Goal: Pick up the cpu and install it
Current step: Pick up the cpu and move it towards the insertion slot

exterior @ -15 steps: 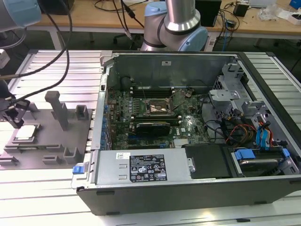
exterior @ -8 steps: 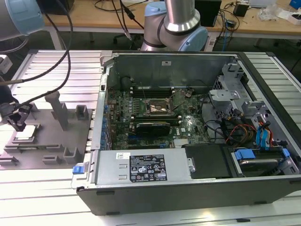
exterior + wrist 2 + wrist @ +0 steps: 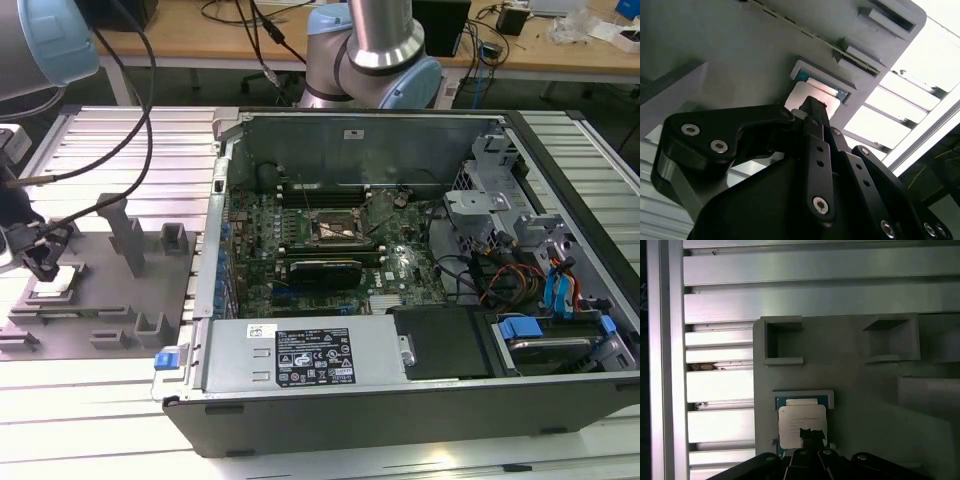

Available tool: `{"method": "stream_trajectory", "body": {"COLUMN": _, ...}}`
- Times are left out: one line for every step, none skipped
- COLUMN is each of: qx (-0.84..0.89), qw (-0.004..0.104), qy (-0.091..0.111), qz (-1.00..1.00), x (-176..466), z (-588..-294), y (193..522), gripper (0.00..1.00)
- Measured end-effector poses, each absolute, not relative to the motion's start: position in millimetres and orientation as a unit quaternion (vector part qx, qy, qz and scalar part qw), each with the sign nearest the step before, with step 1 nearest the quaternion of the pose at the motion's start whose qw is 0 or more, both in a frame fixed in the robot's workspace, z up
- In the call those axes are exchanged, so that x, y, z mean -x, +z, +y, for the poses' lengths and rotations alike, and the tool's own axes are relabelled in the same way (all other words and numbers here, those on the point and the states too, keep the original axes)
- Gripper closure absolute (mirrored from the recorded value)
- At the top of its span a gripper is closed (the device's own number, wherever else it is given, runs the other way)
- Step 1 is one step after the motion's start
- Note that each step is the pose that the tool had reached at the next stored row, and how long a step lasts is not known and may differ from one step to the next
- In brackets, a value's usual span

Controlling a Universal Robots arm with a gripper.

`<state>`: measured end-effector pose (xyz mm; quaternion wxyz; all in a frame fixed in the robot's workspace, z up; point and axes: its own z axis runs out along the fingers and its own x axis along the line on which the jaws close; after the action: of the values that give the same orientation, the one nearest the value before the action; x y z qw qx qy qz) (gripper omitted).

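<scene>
The cpu [image 3: 801,419] lies silvery-white side up in a shallow square pocket of the grey fixture plate [image 3: 860,390], with a green rim showing along one edge. In the second wrist view the cpu [image 3: 810,93] sits just beyond my black fingertips. My gripper [image 3: 808,434] has its fingers drawn together, and their tips rest over the cpu's edge; they do not grip it. In the exterior view my gripper [image 3: 40,262] hangs over the cpu [image 3: 56,287] at the far left. The black metal-framed socket [image 3: 335,228] stands on the motherboard inside the computer case [image 3: 300,405].
Grey blocks and posts [image 3: 128,235] rise from the fixture plate on the exterior view's right of the gripper. The case's metal side wall [image 3: 212,250] stands between plate and motherboard. Cables [image 3: 510,280] and drive bays fill the case's right side in the exterior view. Ribbed aluminium table [image 3: 720,385] surrounds the plate.
</scene>
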<state>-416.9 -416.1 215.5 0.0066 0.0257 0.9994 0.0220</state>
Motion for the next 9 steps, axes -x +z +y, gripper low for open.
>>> {"method": "stream_trajectory", "body": {"qx": -0.026, "qw": 0.007, "qy": 0.022, "qz": 0.999, "x": 418.0, "z": -415.5, "y": 214.6, "gripper": 0.89}}
{"method": "stream_trajectory", "body": {"qx": -0.026, "qw": 0.007, "qy": 0.022, "qz": 0.999, "x": 419.7, "z": -415.3, "y": 212.9, "gripper": 0.89}}
{"method": "stream_trajectory", "body": {"qx": -0.026, "qw": 0.007, "qy": 0.022, "qz": 0.999, "x": 420.5, "z": -415.3, "y": 211.7, "gripper": 0.89}}
{"method": "stream_trajectory", "body": {"qx": -0.026, "qw": 0.007, "qy": 0.022, "qz": 0.999, "x": 420.9, "z": -415.4, "y": 209.5, "gripper": 0.89}}
{"method": "stream_trajectory", "body": {"qx": -0.026, "qw": 0.007, "qy": 0.022, "qz": 0.999, "x": 421.0, "z": -415.4, "y": 208.7, "gripper": 0.89}}
{"method": "stream_trajectory", "body": {"qx": -0.026, "qw": 0.006, "qy": 0.022, "qz": 0.999, "x": 421.0, "z": -415.4, "y": 208.8, "gripper": 0.89}}
{"method": "stream_trajectory", "body": {"qx": -0.026, "qw": 0.006, "qy": 0.022, "qz": 0.999, "x": 421.1, "z": -415.3, "y": 208.8, "gripper": 0.89}}
{"method": "stream_trajectory", "body": {"qx": -0.026, "qw": 0.006, "qy": 0.022, "qz": 0.999, "x": 421.1, "z": -415.3, "y": 208.8, "gripper": 0.89}}
{"method": "stream_trajectory", "body": {"qx": -0.026, "qw": 0.006, "qy": 0.022, "qz": 0.999, "x": 421.1, "z": -415.3, "y": 208.6, "gripper": 0.89}}
